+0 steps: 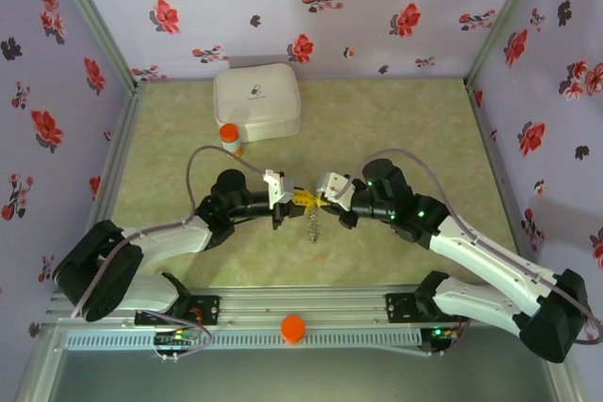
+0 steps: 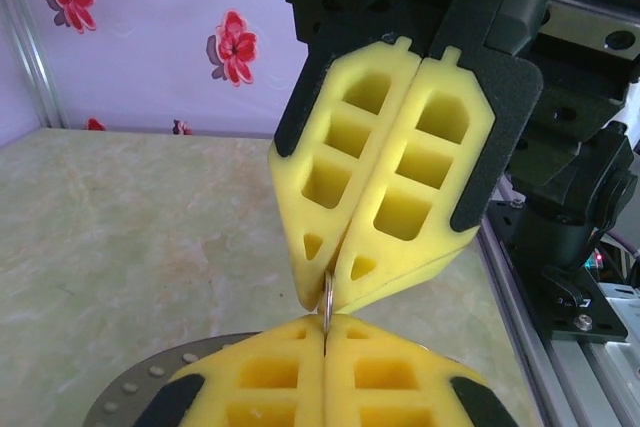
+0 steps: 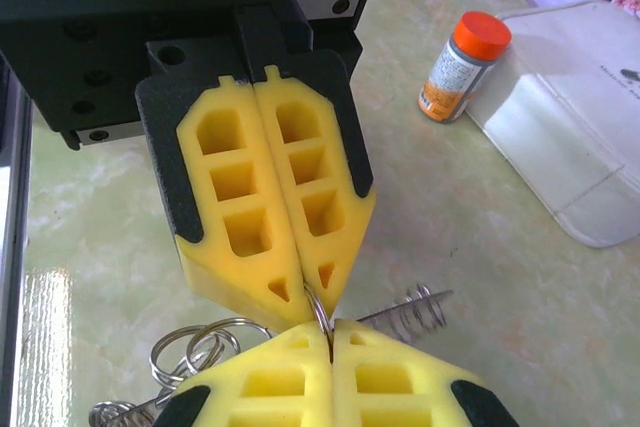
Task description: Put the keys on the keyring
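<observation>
My left gripper (image 1: 303, 200) and right gripper (image 1: 321, 201) meet tip to tip above the middle of the table. Both are shut on one thin silver ring (image 2: 327, 295) of the keyring. In the right wrist view this ring (image 3: 318, 308) is pinched edge-on between my right gripper (image 3: 330, 326) and the left gripper (image 3: 314, 297) facing it. More linked silver rings (image 3: 190, 352) and a coiled wire spring (image 3: 415, 312) hang beneath the fingers. From above they show as a grey dangling cluster (image 1: 314, 223). The keys are hidden.
A white lidded case (image 1: 256, 101) sits at the back of the table, with an orange-capped bottle (image 1: 229, 136) just in front of it. A loose orange cap (image 1: 293, 328) lies on the front rail. Floral walls close in the left, right and back.
</observation>
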### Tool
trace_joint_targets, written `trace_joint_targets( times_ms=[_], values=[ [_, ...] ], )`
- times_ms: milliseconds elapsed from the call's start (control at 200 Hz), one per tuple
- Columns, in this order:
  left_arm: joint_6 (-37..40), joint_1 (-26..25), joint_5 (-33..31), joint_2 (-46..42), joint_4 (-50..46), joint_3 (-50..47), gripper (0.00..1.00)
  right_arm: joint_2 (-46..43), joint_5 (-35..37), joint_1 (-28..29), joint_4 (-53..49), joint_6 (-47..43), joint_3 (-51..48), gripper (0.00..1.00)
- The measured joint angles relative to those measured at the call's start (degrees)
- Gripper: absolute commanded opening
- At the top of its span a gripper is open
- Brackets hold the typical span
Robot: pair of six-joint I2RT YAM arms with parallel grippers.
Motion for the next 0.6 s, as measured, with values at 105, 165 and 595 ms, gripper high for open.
trace_joint_targets(
  times_ms=[105,165,595],
  values=[
    [1.27,0.0,-0.96,0.0,0.15,-0.2,0.47,1.33,-1.07,0.04,-2.47,-0.98,1.57,0.0],
    [2.49,-0.15,-1.36,0.0,0.04,-0.44,0.48,2.51,-1.09,0.04,-4.22,-1.9,2.4,0.0],
    [10.49,-0.22,-5.97,-4.11,-11.82,-0.68,0.49,8.94,2.58,1.25,-14.64,-7.89,9.25,0.0]
  ],
)
